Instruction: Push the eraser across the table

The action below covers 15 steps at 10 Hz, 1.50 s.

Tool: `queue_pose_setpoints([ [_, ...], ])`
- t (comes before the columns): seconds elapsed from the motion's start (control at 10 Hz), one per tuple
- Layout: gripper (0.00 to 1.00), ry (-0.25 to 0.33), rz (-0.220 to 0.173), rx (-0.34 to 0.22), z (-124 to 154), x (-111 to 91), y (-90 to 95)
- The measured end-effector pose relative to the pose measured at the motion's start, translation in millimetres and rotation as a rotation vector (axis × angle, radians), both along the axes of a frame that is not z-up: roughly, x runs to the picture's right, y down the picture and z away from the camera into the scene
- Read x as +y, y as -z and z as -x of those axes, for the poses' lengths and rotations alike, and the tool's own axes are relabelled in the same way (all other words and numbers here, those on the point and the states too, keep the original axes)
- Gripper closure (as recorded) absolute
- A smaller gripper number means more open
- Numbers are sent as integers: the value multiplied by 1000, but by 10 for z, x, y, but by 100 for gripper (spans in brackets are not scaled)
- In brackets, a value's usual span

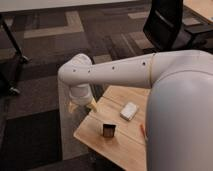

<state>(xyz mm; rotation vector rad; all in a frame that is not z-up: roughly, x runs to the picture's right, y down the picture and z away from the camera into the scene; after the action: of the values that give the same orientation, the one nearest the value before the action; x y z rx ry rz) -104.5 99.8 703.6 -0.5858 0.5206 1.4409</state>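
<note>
The eraser [129, 111], a small white rectangular block, lies on the light wooden table [117, 149] near its far edge. My white arm [115, 72] reaches from the right across the table, and its elbow bends at the left. The gripper [86, 102] hangs below that elbow by the table's far left corner, left of the eraser and apart from it. Its two yellowish fingers show, spread apart.
A small dark cup [108, 130] stands on the table in front of the eraser. A thin orange pen [142, 131] lies to the right by my arm's body. A black office chair [167, 25] stands at the back right. Carpet floor surrounds the table.
</note>
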Motion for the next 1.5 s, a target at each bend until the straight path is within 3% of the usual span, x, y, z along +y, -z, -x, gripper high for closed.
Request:
queue_pose_setpoints([
  [0.9, 35, -1, 0, 0, -9, -4, -5],
  [1.4, 35, -31, 11, 30, -470, -189, -224],
  [1.5, 35, -36, -1, 46, -739, -292, -320],
])
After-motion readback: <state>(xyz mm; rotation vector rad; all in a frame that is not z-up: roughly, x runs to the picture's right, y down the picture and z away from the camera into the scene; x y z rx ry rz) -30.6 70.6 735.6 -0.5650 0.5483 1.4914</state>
